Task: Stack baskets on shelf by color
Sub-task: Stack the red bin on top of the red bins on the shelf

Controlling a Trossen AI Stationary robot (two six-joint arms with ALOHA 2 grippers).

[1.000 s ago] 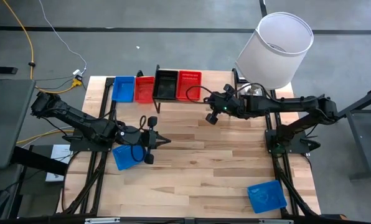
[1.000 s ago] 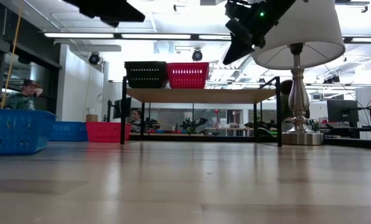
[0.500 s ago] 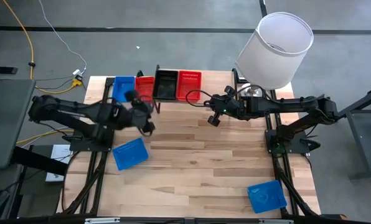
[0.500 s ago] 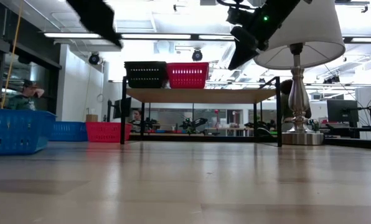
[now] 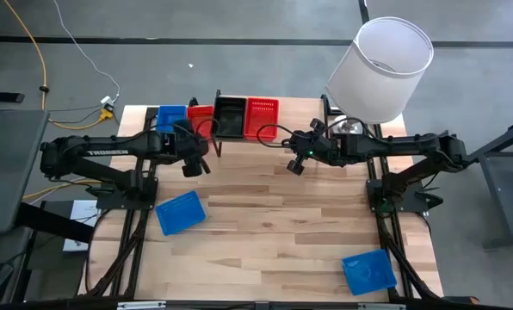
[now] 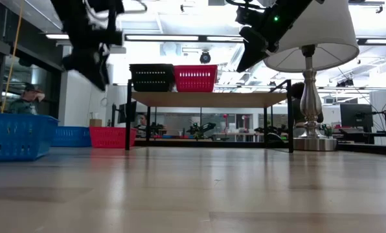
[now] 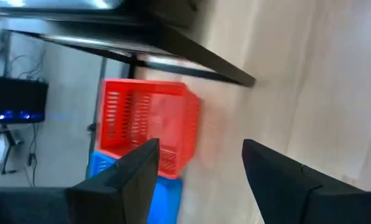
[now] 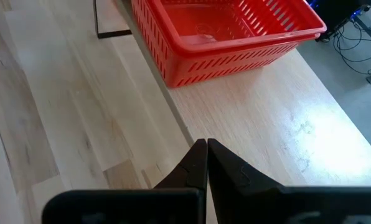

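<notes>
Hovering over the counter point(image 5: 265, 198) beside the shelf's left end, the left gripper point(image 5: 190, 165) hangs with its fingers spread wide and empty, looking toward the red basket point(image 7: 149, 127) and blue basket point(image 5: 171, 122) on the counter left of the shelf point(image 6: 209, 99). The right gripper point(image 5: 294, 164) hangs in front of the shelf's right part, fingers pressed together, holding nothing. On the shelf stand a black basket point(image 5: 230, 117) and a second red basket point(image 5: 262, 116) side by side. Two more blue baskets lie on the counter, one near the left arm point(image 5: 181, 212), one at the front right corner point(image 5: 368, 271). A lamp point(image 5: 381, 67) stands at the right rear.
</notes>
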